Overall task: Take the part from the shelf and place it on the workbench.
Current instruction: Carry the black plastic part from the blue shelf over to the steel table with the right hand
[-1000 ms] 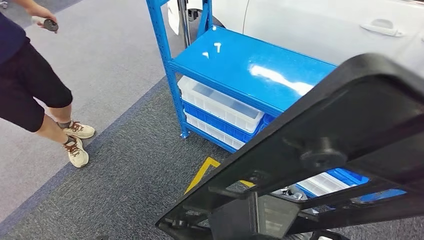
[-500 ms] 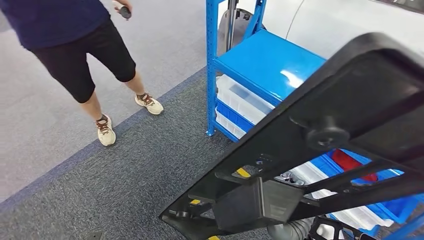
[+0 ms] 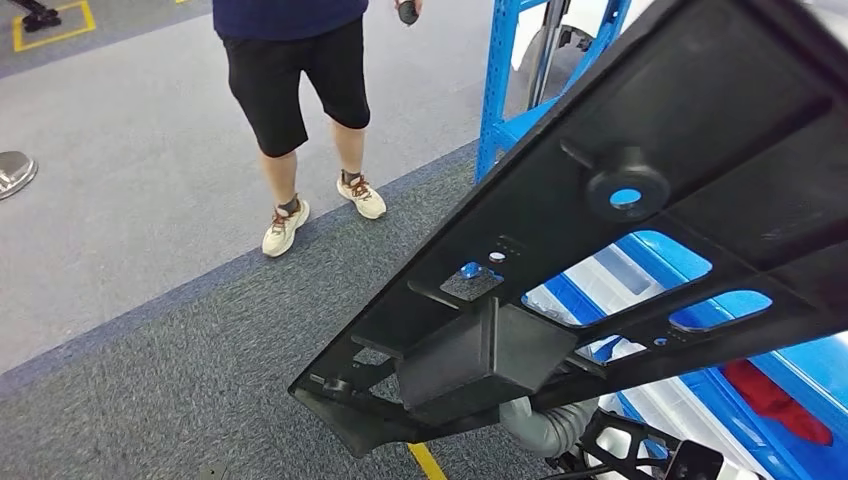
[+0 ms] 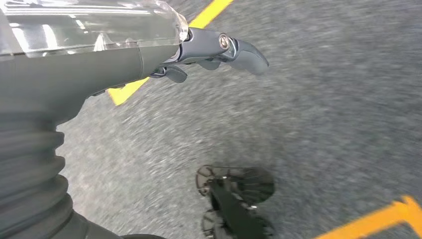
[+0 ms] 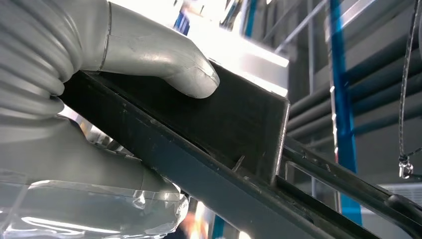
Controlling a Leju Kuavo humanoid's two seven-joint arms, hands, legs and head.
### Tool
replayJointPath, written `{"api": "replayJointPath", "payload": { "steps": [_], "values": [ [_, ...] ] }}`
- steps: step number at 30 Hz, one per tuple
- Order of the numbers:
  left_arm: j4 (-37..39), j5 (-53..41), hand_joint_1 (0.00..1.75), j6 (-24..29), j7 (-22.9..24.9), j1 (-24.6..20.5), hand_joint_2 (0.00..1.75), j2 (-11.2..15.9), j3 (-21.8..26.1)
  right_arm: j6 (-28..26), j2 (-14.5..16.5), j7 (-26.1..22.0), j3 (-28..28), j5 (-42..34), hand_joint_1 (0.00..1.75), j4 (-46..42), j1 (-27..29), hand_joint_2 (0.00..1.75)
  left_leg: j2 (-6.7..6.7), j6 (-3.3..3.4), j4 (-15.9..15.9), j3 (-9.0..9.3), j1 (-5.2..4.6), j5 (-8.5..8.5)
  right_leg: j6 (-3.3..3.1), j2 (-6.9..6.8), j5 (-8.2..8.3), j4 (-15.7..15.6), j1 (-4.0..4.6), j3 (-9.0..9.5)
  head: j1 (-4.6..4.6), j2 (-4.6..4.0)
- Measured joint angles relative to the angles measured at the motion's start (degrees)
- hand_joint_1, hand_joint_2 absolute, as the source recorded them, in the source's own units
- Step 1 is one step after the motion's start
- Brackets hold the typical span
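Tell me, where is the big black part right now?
The part is in the right hand, held up across the right of the head view, before the blue shelf.

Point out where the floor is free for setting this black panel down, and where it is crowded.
Free: the dark grey carpet between the person's shoes and the black part, and the lighter carpet beyond its edge. Crowded: right of the part, by the blue shelf and its bins. The right hand grips the part.
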Motion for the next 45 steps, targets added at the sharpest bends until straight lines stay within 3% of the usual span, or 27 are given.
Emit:
{"api": "replayJointPath", "payload": {
  "steps": [2, 4, 5, 6, 8, 9, 11, 13, 15, 16, 17, 19, 21, 23, 24, 26, 28, 30, 32, 34, 36, 37, 39, 40, 42, 43, 45],
  "values": [
    [0.0, 0.15, 0.0, 0.04, 0.74, 0.23, 1.75, 0.02, 0.19, -0.14, 0.03, 0.03, 0.86, -0.44, 1.75, 0.3, -0.32, 1.75, 0.86, 0.27, -5.24, 2.83, -0.08, 3.13, 0.15, -1.62, -0.25, 0.0, 0.08, 0.3, 0.0, 0.0],
    [0.0, 0.22, 0.0, 0.17, 1.04, 0.25, 1.75, 0.08, 0.29, -0.42, 0.05, 0.03, 1.45, -0.63, 1.75, 0.38, -0.31, 1.75, 3.28, 1.18, -12.73, 6.78, -0.61, 5.71, 0.52, -3.05, -0.58, -0.01, 0.27, 0.73, 0.0, -0.01],
    [0.0, 0.2, 0.0, 0.26, 1.14, 0.23, 1.75, 0.1, 0.31, -0.57, 0.05, 0.01, 1.64, -0.63, 1.75, 0.43, -0.24, 1.75, 4.11, 1.7, -14.8, 7.83, -0.89, 6.18, 0.79, -3.65, -0.72, -0.04, 0.38, 0.88, 0.0, -0.01],
    [0.0, 0.12, 0.0, 0.36, 1.21, 0.29, 1.75, 0.11, 0.32, -0.69, 0.06, -0.01, 1.78, -0.59, 1.75, 0.5, -0.14, 1.75, 4.36, 2.15, -15.59, 8.09, -1.14, 6.14, 1.08, -4.21, -0.82, -0.11, 0.48, 1.02, 0.0, -0.01],
    [0.01, -0.16, 0.0, 0.73, 1.29, 0.64, 1.75, 0.11, 0.34, -0.86, 0.08, -0.03, 1.99, -0.4, 1.75, 0.69, 0.01, 1.75, 3.01, 2.84, -15.92, 8.11, -1.07, 6.34, 1.73, -5.14, -0.98, -0.38, 0.52, 1.37, 0.0, -0.01],
    [0.01, -0.41, 0.0, 0.98, 1.28, 0.85, 1.75, 0.07, 0.35, -0.91, 0.08, -0.02, 2.07, -0.28, 1.75, 0.76, 0.04, 1.75, 2.31, 3.13, -16.34, 8.34, -0.94, 6.55, 2.04, -4.59, -1.27, -0.15, 0.46, 1.51, 0.01, -0.01],
    [0.01, -0.88, 0.0, 1.41, 1.3, 0.87, 1.75, -0.09, 0.36, -0.93, 0.08, -0.07, 2.16, -0.12, 1.75, 0.8, 0.26, 1.75, 0.98, 3.72, -17.07, 8.89, -0.62, 7.06, 2.4, -1.5, -3.44, 3.32, 0.32, 0.21, 0.02, -0.01],
    [0.0, -1.19, 0.0, 1.67, 1.33, 0.61, 1.75, -0.3, 0.36, -0.91, 0.04, -0.08, 2.15, 0.05, 1.75, 0.9, 0.83, 1.75, -0.5, 4.0, -17.11, 8.9, -0.71, 7.19, 2.38, 1.63, -6.83, 10.72, 0.2, -3.47, 0.03, -0.01],
    [0.0, -1.26, 0.0, 1.8, 1.37, 0.55, 1.75, -0.44, 0.36, -0.87, -0.01, -0.04, 2.15, 0.25, 1.75, 1.09, 1.39, 1.75, -2.21, 4.11, -16.95, 8.89, -0.79, 7.15, 2.35, 2.49, -7.66, 15.49, 0.2, -6.44, 0.03, 0.0],
    [0.0, -1.23, 0.0, 1.78, 1.4, 0.59, 1.75, -0.53, 0.36, -0.84, -0.03, -0.05, 2.15, 0.33, 1.75, 1.17, 1.53, 1.75, -3.07, 4.1, -16.81, 8.9, -0.8, 7.1, 2.31, 2.65, -6.5, 15.01, 0.18, -6.63, 0.03, 0.0],
    [0.0, -1.18, 0.0, 1.62, 1.42, 0.62, 1.75, -0.65, 0.36, -0.81, -0.03, -0.05, 2.15, 0.37, 1.75, 1.23, 1.6, 1.75, -3.98, 4.02, -16.6, 8.92, -0.78, 7.01, 2.24, 3.08, -4.29, 12.14, 0.12, -5.69, 0.02, 0.0],
    [0.0, -1.04, 0.0, 1.12, 1.43, 0.6, 1.75, -1.01, 0.37, -0.76, -0.04, -0.05, 2.15, 0.42, 1.75, 1.27, 1.64, 1.75, -5.66, 3.64, -15.95, 8.73, -0.77, 6.69, 2.11, 5.45, -0.39, 4.48, -0.1, -2.74, 0.03, 0.0],
    [0.0, -0.98, 0.0, 0.77, 1.43, 0.6, 1.75, -1.28, 0.39, -0.7, -0.04, -0.05, 2.15, 0.51, 1.75, 1.25, 1.72, 1.75, -7.05, 3.01, -15.47, 8.25, -0.64, 6.43, 2.0, 7.08, 0.79, 0.57, -0.13, -1.24, 0.03, 0.0],
    [0.0, -0.97, 0.0, 0.63, 1.47, 0.8, 1.75, -1.4, 0.49, -0.67, -0.03, -0.05, 2.14, 0.69, 1.75, 1.23, 1.76, 1.75, -8.22, 2.25, -15.56, 7.85, -0.35, 6.42, 1.56, 6.17, 0.73, 0.23, 0.04, -1.08, 0.02, 0.0],
    [0.01, -0.97, 0.0, 0.53, 1.49, 0.96, 1.75, -1.5, 0.55, -0.67, -0.01, -0.05, 2.14, 0.77, 1.75, 1.23, 1.74, 1.75, -7.86, 1.95, -15.34, 7.73, -0.3, 6.28, 1.19, 5.48, 0.83, -0.08, 0.07, -0.85, 0.02, 0.0],
    [0.02, -0.96, 0.0, 0.38, 1.48, 1.02, 1.75, -1.65, 0.61, -0.67, 0.06, -0.09, 2.13, 0.89, 1.75, 1.22, 1.74, 1.75, -4.97, 1.46, -12.44, 6.43, -0.36, 4.52, 0.5, 3.86, 1.01, -0.76, 0.0, -0.3, 0.01, 0.0],
    [0.02, -0.96, 0.0, 0.32, 1.44, 0.74, 1.75, -1.73, 0.62, -0.69, 0.08, -0.11, 2.12, 1.05, 1.75, 1.23, 1.86, 1.75, -1.41, 1.01, -5.43, 3.03, -0.28, 0.93, 0.12, 2.12, 0.9, -0.94, 0.22, -0.06, 0.01, 0.0],
    [0.02, -0.96, 0.0, 0.29, 1.41, 0.65, 1.75, -1.78, 0.63, -0.7, 0.08, -0.1, 2.12, 1.18, 1.75, 1.24, 1.98, 1.75, -0.22, 0.67, 0.03, 0.24, -0.05, -0.95, 0.1, 0.33, 0.7, -0.92, 0.36, 0.0, 0.02, 0.0],
    [0.02, -0.97, 0.0, 0.27, 1.41, 0.82, 1.75, -1.81, 0.64, -0.69, 0.09, -0.09, 2.12, 1.21, 1.75, 1.25, 2.01, 1.75, 0.5, 0.63, -2.62, 1.7, 0.04, 1.27, 0.28, -1.31, 0.44, -0.91, 0.39, 0.23, 0.02, -0.01],
    [0.02, -1.03, 0.0, 0.23, 1.41, 0.8, 1.75, -1.81, 0.66, -0.71, 0.09, -0.09, 2.12, 1.22, 1.75, 1.25, 1.96, 1.75, 3.35, 1.14, -10.57, 6.07, -0.26, 4.67, 0.64, -2.8, 0.08, -0.9, 0.58, 0.71, 0.02, -0.01],
    [0.02, -1.29, 0.0, 0.18, 1.35, 0.59, 1.75, -1.81, 0.66, -0.86, 0.08, -0.09, 2.12, 1.41, 1.75, 1.26, 1.88, 1.75, 5.63, 2.08, -15.21, 8.42, -0.73, 5.91, 1.2, -4.03, -0.26, -0.89, 0.83, 1.12, 0.02, -0.01],
    [0.02, -1.45, 0.0, 0.34, 1.33, 0.55, 1.75, -1.79, 0.66, -0.97, 0.07, -0.09, 2.12, 1.52, 1.75, 1.26, 1.86, 1.75, 5.58, 2.55, -15.6, 8.44, -0.94, 5.75, 1.5, -4.63, -0.38, -0.94, 0.89, 1.29, 0.02, -0.02],
    [0.02, -1.49, 0.0, 1.78, 1.44, 0.73, 1.75, -1.59, 0.85, -1.21, 0.06, -0.1, 2.11, 1.68, 1.75, 1.25, 1.84, 1.75, 4.0, 3.21, -16.01, 8.54, -0.89, 5.92, 2.16, -5.56, -0.68, -1.01, 0.75, 1.74, 0.02, -0.01],
    [0.01, -1.25, 0.0, 2.98, 1.53, 0.83, 1.75, -1.38, 1.16, -1.33, 0.04, -0.1, 2.1, 1.71, 1.75, 1.23, 1.88, 1.75, 3.19, 3.55, -16.35, 8.82, -0.75, 6.09, 2.46, -4.74, -1.18, -0.53, 0.62, 1.82, 0.02, -0.01],
    [0.01, -0.45, 0.0, 5.11, 1.72, 0.8, 1.75, -0.66, 2.11, -1.61, -0.14, -0.15, 2.0, 1.75, 1.75, 1.22, 2.2, 1.75, 1.63, 4.21, -16.9, 9.37, -0.46, 6.53, 2.8, -1.1, -3.85, 3.88, 0.33, 0.15, 0.03, 0.0],
    [0.0, -0.06, 0.0, 5.7, 1.77, 0.69, 1.75, -0.19, 2.64, -1.71, -0.3, -0.16, 1.89, 1.78, 1.75, 1.24, 2.48, 1.75, 0.81, 4.42, -16.95, 9.34, -0.51, 6.62, 2.82, 0.89, -5.75, 7.83, 0.25, -1.79, 0.03, 0.0],
    [0.0, 0.34, 0.0, 6.06, 1.88, 0.59, 1.75, 0.72, 3.48, -1.8, -0.69, -0.15, 1.64, 1.78, 1.75, 1.34, 3.01, 1.75, -1.03, 4.6, -16.92, 9.31, -0.63, 6.68, 2.86, 2.45, -8.14, 15.1, 0.15, -5.84, 0.04, -0.01]
  ]
}}
